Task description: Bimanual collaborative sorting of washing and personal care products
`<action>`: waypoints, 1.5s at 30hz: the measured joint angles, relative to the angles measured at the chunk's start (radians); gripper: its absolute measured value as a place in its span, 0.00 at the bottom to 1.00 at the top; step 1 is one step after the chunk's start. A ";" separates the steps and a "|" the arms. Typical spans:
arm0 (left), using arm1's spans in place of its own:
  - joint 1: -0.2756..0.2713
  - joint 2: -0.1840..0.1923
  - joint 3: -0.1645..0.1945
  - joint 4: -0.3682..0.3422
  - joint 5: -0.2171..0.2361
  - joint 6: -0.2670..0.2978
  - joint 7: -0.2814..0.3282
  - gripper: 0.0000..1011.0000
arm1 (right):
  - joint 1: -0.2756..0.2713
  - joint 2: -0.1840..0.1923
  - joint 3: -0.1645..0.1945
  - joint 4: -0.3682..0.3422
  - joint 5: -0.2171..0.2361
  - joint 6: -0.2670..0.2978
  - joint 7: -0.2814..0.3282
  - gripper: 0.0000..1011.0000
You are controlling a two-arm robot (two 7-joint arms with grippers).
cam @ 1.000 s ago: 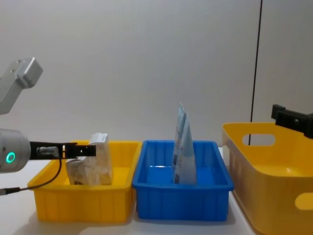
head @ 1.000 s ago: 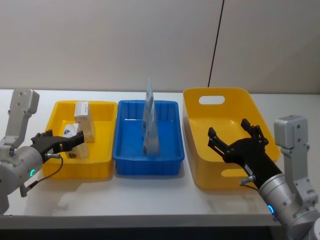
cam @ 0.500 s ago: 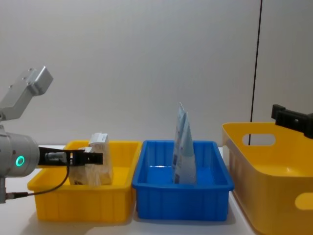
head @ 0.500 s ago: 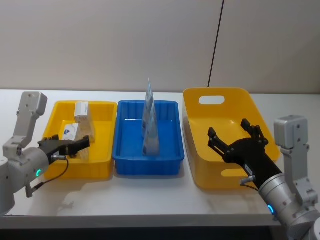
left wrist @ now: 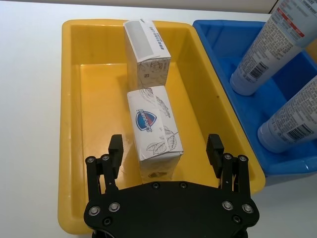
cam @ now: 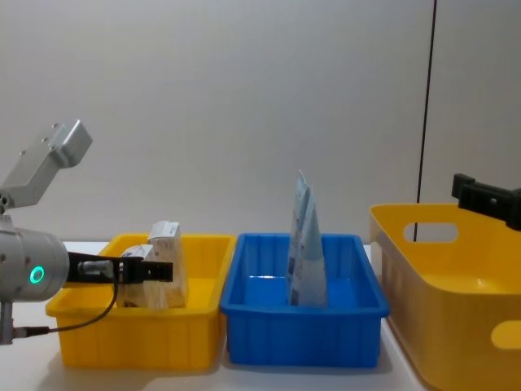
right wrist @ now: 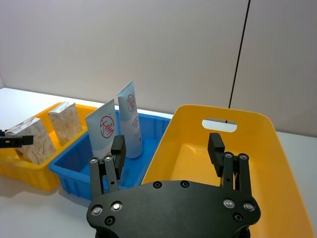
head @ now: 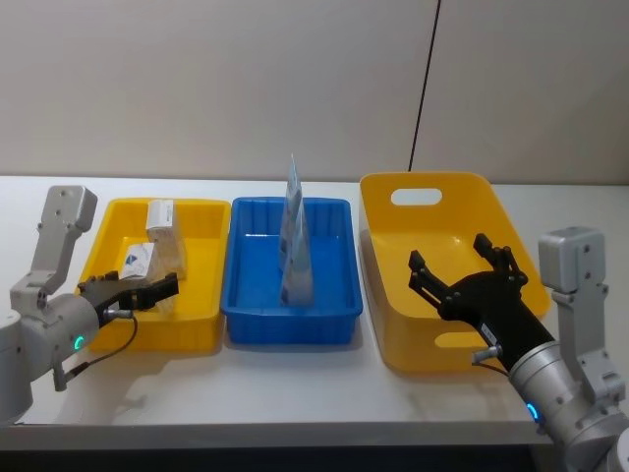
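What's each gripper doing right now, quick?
Left gripper: open, empty, by the leaf-print pack.
Right gripper: open, empty, above the yellow basket.

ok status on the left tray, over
Left gripper open, straddling leaf-print pack in small yellow tray, no grip. Right gripper open over large yellow bin. Nothing in the way.

Small yellow tray (head: 187, 204) at left; blue tray (head: 291, 330) just beside it in the middle. Larger yellow basket (head: 462, 191) with slot handles at right. All on a white table (head: 295, 385). Grey wall (head: 197, 88) behind — thin black cable (head: 425, 84) running down it.
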 joint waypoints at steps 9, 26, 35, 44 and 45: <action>-0.015 -0.006 -0.002 0.032 0.008 -0.016 -0.012 0.99 | 0.000 0.000 0.000 0.000 0.000 0.000 0.000 0.99; -0.053 -0.019 -0.002 0.111 0.031 -0.057 -0.031 0.64 | 0.000 0.000 0.000 0.000 0.000 0.000 0.000 0.99; -0.068 -0.029 -0.002 0.144 0.043 -0.083 -0.035 0.37 | 0.000 0.000 0.000 0.000 0.000 0.000 0.000 0.99; -0.077 -0.036 -0.005 0.152 0.057 -0.093 -0.033 0.37 | 0.000 0.000 0.000 0.000 0.000 0.000 0.000 0.99; -0.077 -0.037 -0.005 0.150 0.058 -0.093 -0.033 0.37 | 0.000 0.000 0.000 0.000 0.000 0.000 0.000 0.99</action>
